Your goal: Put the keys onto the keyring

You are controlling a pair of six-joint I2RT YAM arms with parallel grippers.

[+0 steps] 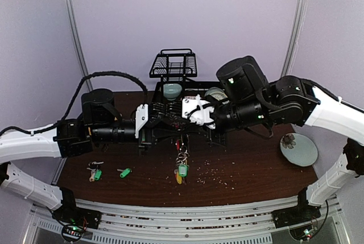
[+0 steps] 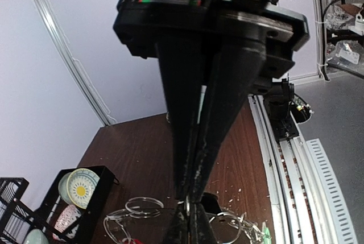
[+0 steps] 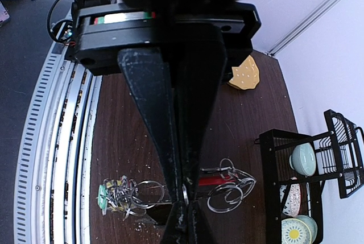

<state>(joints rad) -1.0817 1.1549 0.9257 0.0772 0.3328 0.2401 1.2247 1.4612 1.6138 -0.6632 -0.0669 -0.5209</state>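
Note:
The keyring [image 1: 181,152] hangs above the table's middle, its red arc [image 3: 217,180] at the top. A cluster of keys with green and yellow tags [image 1: 182,170] dangles from it. My left gripper [image 2: 187,199] and right gripper [image 3: 183,190] meet tip to tip, each shut on the ring's thin wire. In the top view the left gripper [image 1: 168,120] and right gripper [image 1: 184,119] sit in front of the black rack. Two loose keys lie on the table at the left, one green-tagged [image 1: 125,172] and one bunch with green and tan tags [image 1: 95,173].
A black dish rack [image 1: 149,103] with plates and a bowl stands at the back, with a wire basket [image 1: 173,65] on top. A pale plate [image 1: 298,149] lies at the right. A yellow piece [image 3: 244,74] lies on the table. Crumbs dot the wood.

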